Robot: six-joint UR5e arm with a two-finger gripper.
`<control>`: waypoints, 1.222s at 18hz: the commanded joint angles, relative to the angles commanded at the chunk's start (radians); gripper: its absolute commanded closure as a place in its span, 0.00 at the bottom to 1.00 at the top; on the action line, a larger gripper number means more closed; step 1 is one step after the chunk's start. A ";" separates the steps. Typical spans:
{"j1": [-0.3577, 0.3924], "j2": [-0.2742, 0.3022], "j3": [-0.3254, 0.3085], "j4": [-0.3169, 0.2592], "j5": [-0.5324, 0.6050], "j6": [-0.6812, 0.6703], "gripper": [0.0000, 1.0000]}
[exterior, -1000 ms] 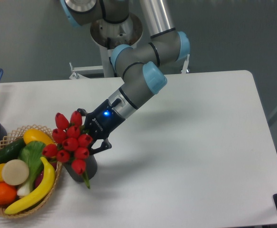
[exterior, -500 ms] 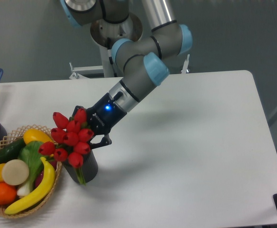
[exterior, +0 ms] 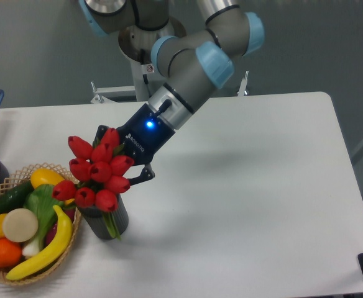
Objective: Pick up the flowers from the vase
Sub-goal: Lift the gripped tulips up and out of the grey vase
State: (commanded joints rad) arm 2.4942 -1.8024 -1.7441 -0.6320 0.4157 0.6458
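Now your table (exterior: 250, 186) carries everything, and your arm (exterior: 194, 68) slants down from the top toward its left side. Next in size, the basket (exterior: 7, 186) of fruit and vegetables sits at the left edge, touching the vase. Your flowers (exterior: 96, 175) hang tilted from your gripper, out of the vase (exterior: 110, 218), stems in front of it, buds leaning left. Your gripper (exterior: 122, 162) presses against the bunch from the right; its fingers are partly hidden behind the buds, but they grip the bunch.
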 joint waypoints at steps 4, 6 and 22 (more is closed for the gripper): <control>0.009 0.008 0.003 0.000 -0.006 -0.014 1.00; 0.029 0.014 0.009 0.000 -0.047 -0.032 1.00; 0.186 0.006 0.189 -0.002 -0.049 -0.026 0.99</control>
State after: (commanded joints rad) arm 2.6798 -1.7963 -1.5556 -0.6335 0.3665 0.6196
